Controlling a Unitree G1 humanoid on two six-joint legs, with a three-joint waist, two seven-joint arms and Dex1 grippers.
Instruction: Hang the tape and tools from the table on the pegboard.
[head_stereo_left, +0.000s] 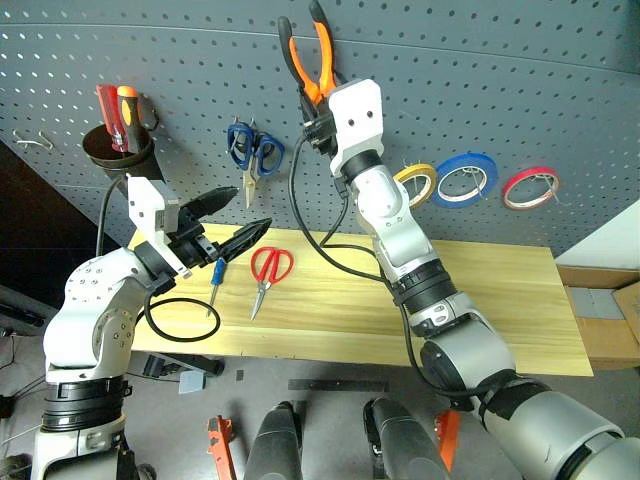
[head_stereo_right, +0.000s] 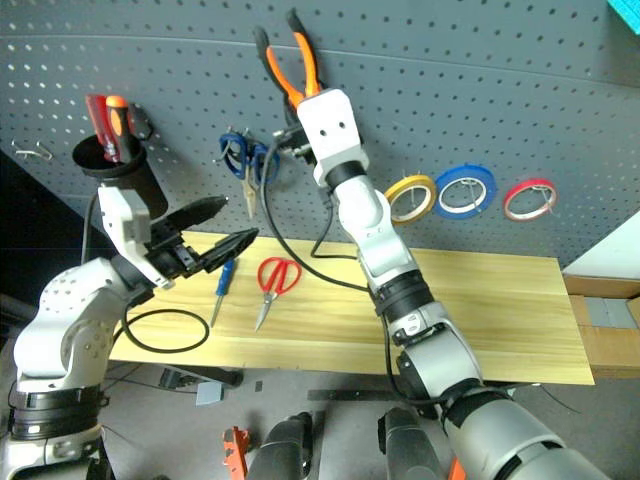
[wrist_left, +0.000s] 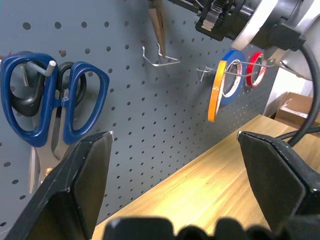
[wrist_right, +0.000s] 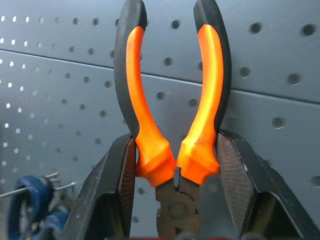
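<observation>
Orange-handled pliers (wrist_right: 172, 145) are clamped in the right fingers (wrist_right: 175, 175) against the pegboard (head_stereo_left: 520, 80). Left fingers (head_stereo_left: 232, 222) gape empty above the counter's (head_stereo_left: 480, 300) left end, over screwdriver (head_stereo_left: 216, 280) and red scissors (head_stereo_left: 268, 272). Tape (head_stereo_left: 416, 183) hangs on the pegboard.

The table (head_stereo_left: 480, 300) carries red scissors (head_stereo_left: 268, 272) and a blue screwdriver (head_stereo_left: 215, 281).

Our right arm reaches up, its right gripper (wrist_right: 175, 165) clamped on the pliers (wrist_right: 172, 100), handles upward. Our left arm is bent low, left gripper (head_stereo_left: 228, 222) spread wide, empty.
</observation>
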